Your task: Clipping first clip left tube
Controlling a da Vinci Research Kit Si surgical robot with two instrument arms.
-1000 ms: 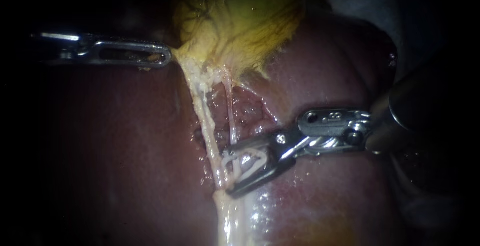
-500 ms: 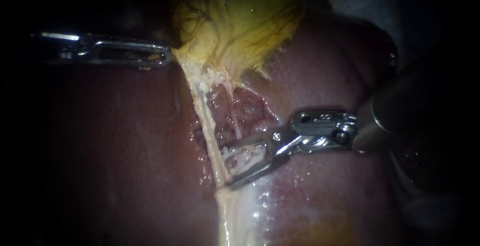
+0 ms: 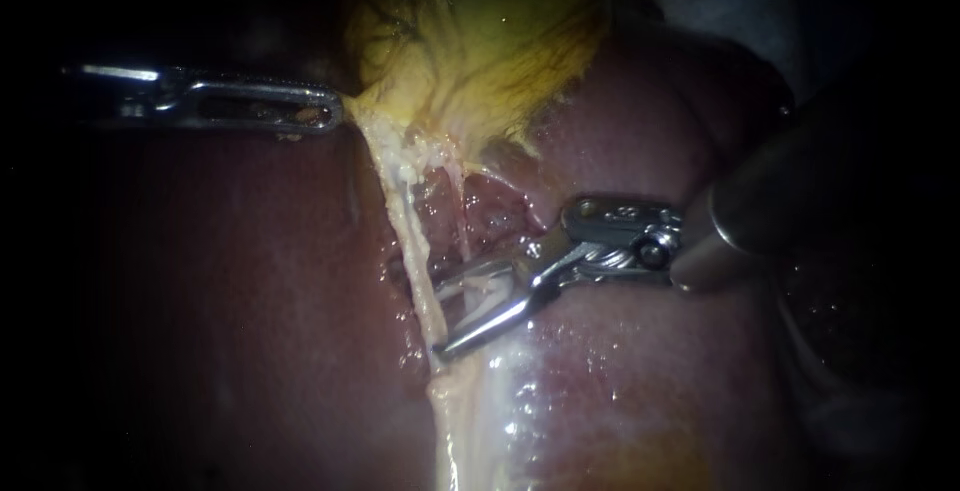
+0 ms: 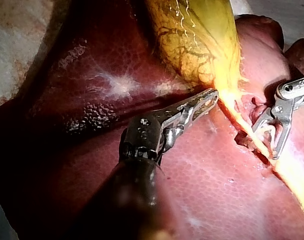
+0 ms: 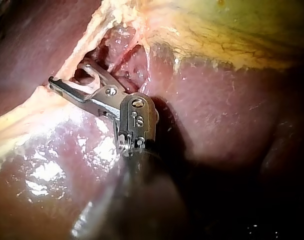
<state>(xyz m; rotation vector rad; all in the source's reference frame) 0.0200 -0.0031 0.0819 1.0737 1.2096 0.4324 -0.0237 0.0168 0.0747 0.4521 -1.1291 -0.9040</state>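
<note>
1. The left tube [image 3: 405, 221] is stretching as a pale, taut cord from the neck of the gallbladder [image 3: 480, 41], its long axis pointing away from the gallbladder and down across the liver [image 3: 250, 281].
2. The right instrument [image 3: 450, 316], the nearer of the two, is lying crosswise to that cord well below the gallbladder. Its jaws are standing spread, tips just reaching the tube and not yet closed around it.
3. The left instrument [image 3: 335, 113] is pinching the gallbladder's lower edge, apparently holding the tube tight.
</note>
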